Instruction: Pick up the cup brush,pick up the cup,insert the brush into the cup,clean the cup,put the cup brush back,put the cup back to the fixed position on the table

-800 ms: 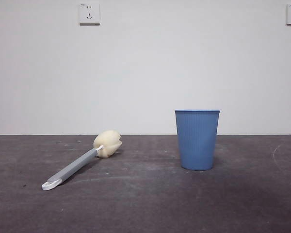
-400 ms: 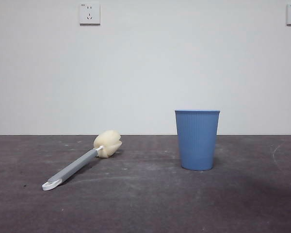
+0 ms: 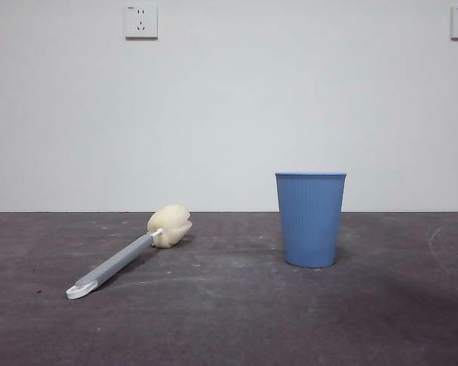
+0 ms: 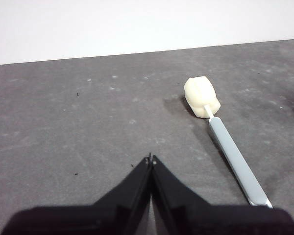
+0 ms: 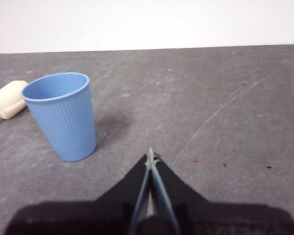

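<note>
The left gripper (image 4: 150, 159), its two black jaws pressed together and holding nothing, hung over bare table with the long grey-handled cup brush (image 4: 225, 142) lying flat off to one side, well clear of its tips. The right gripper (image 5: 150, 155) was likewise closed and empty, the blue ribbed plastic cup (image 5: 61, 115) standing upright near it but apart. Neither arm showed in the front view, where the cup brush (image 3: 128, 252) lay at a slant on the dark grey scuffed table (image 3: 229, 320), its cream-yellow sponge head farther back and its white looped tip nearer the camera, well apart from the cup (image 3: 311, 219). The likeliest trouble seemed to be the thin handle: lying flat, it could skid or roll away if the jaws closed off-centre or scraped the surface. The light, tapering cup might tip or slide if a jaw nudged its wall before closing. The cup looked empty inside as far as the right wrist view showed.
</note>
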`<action>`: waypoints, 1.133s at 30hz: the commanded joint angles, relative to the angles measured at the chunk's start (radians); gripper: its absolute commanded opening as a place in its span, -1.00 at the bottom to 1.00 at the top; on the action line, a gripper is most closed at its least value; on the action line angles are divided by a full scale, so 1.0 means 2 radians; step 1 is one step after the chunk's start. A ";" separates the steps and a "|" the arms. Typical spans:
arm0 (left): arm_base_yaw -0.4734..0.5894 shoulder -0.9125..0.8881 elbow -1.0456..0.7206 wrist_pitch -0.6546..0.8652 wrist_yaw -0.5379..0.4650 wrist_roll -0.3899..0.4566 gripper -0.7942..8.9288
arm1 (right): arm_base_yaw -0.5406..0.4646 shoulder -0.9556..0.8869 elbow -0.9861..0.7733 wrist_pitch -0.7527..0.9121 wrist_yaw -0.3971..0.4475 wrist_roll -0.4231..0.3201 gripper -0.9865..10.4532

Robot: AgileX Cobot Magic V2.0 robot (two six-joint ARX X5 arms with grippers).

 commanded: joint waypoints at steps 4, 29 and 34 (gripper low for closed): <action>0.002 -0.001 -0.007 0.003 0.000 -0.003 -0.84 | 0.000 -0.001 -0.006 -0.005 0.017 0.012 -0.83; 0.002 -0.001 -0.007 0.003 0.000 -0.003 -0.84 | 0.000 -0.001 -0.006 -0.005 0.018 0.012 -0.83; 0.002 -0.001 -0.007 0.003 0.000 -0.003 -0.84 | 0.000 -0.001 -0.006 -0.005 0.018 0.012 -0.83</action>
